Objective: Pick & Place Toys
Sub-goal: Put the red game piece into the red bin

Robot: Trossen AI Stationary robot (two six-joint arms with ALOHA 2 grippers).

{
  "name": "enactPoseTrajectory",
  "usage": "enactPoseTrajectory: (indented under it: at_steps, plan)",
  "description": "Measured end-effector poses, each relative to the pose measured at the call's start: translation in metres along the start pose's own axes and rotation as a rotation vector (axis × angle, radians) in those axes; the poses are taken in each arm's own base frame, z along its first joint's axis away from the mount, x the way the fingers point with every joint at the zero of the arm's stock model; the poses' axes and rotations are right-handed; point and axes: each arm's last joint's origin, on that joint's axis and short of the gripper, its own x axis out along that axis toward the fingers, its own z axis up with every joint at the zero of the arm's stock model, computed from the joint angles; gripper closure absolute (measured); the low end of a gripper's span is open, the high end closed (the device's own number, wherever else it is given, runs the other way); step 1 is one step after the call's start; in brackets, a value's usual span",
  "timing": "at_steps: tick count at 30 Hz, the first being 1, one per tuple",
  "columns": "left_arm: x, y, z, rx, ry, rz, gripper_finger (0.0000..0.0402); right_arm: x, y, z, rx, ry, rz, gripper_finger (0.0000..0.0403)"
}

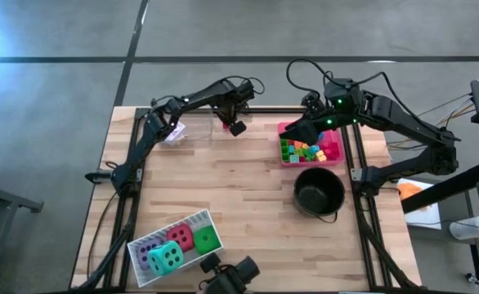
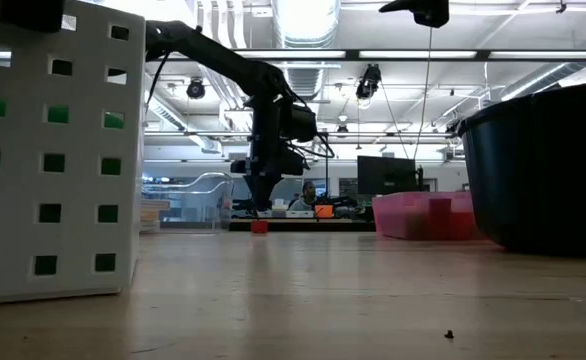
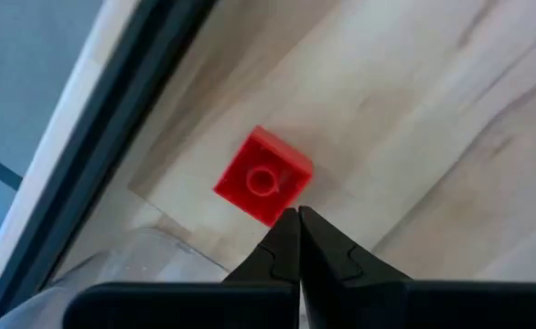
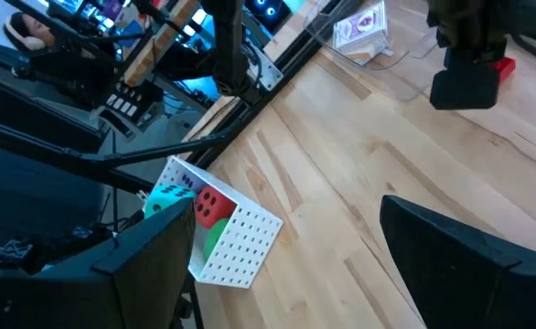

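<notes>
A small red block (image 3: 263, 175) lies flat on the wood near the table's far edge, also seen as the red block (image 2: 260, 226) in the low view. My left gripper (image 3: 297, 217) hangs shut just above it, pointing down, its tips beside the block's near edge; the low view shows a gap under my left gripper (image 2: 262, 206). My right gripper (image 4: 305, 274) is open with nothing between its fingers, raised over the pink tray (image 1: 287, 129) of bright blocks (image 1: 309, 149). Red, green, purple and teal dice (image 1: 178, 245) sit in a white perforated basket (image 1: 197, 219).
A clear tray (image 1: 174, 131) holding a card (image 4: 359, 27) stands just left of the red block. A black round pot (image 1: 317, 192) sits in front of the pink tray. The black frame rail (image 1: 256, 109) runs along the far edge. Bare wood fills the table's middle.
</notes>
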Motion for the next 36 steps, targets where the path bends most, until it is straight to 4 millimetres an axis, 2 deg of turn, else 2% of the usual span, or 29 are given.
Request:
enactPoseTrajectory:
  at_steps: [14,28,32,36]
  plan:
    - [0.007,0.005,0.001,0.04,0.001,0.053,0.0401,-0.002,0.001,0.0,0.039,-0.005,0.004,0.0065]
    - [0.027,0.002,-0.007,0.122,0.062,0.064,0.0401,-0.024,0.02,0.013,-0.024,-0.085,0.06,0.0065]
    - [0.026,-0.005,-0.008,0.149,0.073,0.052,0.0401,-0.025,0.021,0.013,-0.028,-0.087,0.061,0.0065]
    - [0.021,-0.022,-0.011,0.211,0.073,0.018,0.0401,-0.025,0.021,0.013,-0.032,-0.086,0.059,0.0065]
